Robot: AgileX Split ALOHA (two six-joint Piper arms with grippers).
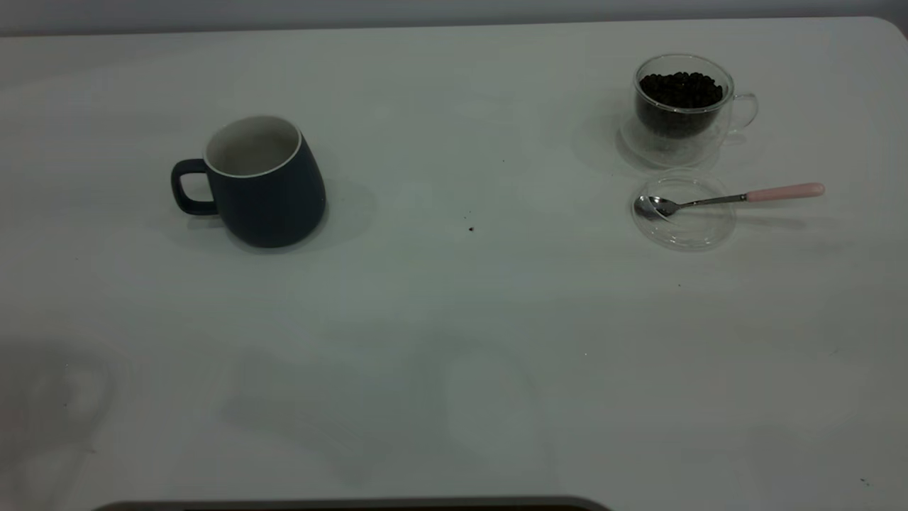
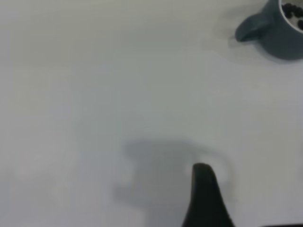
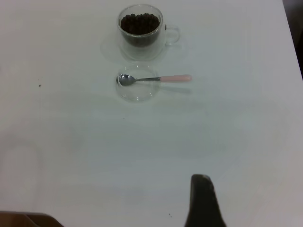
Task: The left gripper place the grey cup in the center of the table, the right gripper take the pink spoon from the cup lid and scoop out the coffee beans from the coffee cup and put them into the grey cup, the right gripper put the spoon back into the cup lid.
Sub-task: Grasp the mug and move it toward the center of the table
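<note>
The grey cup (image 1: 259,181) stands upright on the left part of the table (image 1: 454,341), handle to the left; it also shows far off in the left wrist view (image 2: 279,28). The coffee cup (image 1: 682,106), full of coffee beans (image 1: 681,89), stands at the back right. In front of it lies the cup lid (image 1: 684,223) with the pink spoon (image 1: 731,199) resting on it, bowl on the lid and pink handle pointing right. Both also show in the right wrist view: cup (image 3: 140,28) and spoon (image 3: 154,78). My left gripper (image 2: 204,198) and right gripper (image 3: 202,203) hang over bare table, far from all of these, and neither shows in the exterior view.
A loose dark speck (image 1: 471,228) lies near the table's middle. The table's right edge shows in the right wrist view (image 3: 292,42). A dark rim (image 1: 355,505) runs along the table's front edge.
</note>
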